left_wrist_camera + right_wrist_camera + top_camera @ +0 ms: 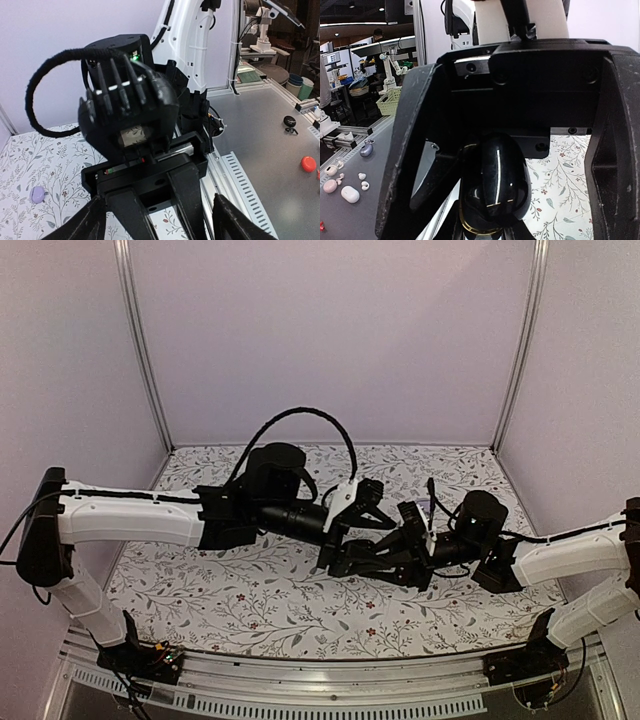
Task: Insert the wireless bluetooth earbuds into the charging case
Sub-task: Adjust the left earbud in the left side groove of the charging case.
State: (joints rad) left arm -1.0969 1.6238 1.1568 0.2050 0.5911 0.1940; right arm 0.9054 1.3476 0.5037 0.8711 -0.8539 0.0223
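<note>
- Holding the case in our closed right hand, above the table; we see earbuds off to the side.
- Left hand stands wide, straddling the case, apparently gripping nothing.
- Step, we judge: handover or lid opening; next needs a gentle, centred close.
- Walls well apart; the hands crowd each other.

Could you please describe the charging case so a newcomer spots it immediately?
Above the flowered cloth, the right gripper is shut on the charging case, low and central in the right wrist view. It is the only glossy, rounded thing among matte, angular parts.
</note>
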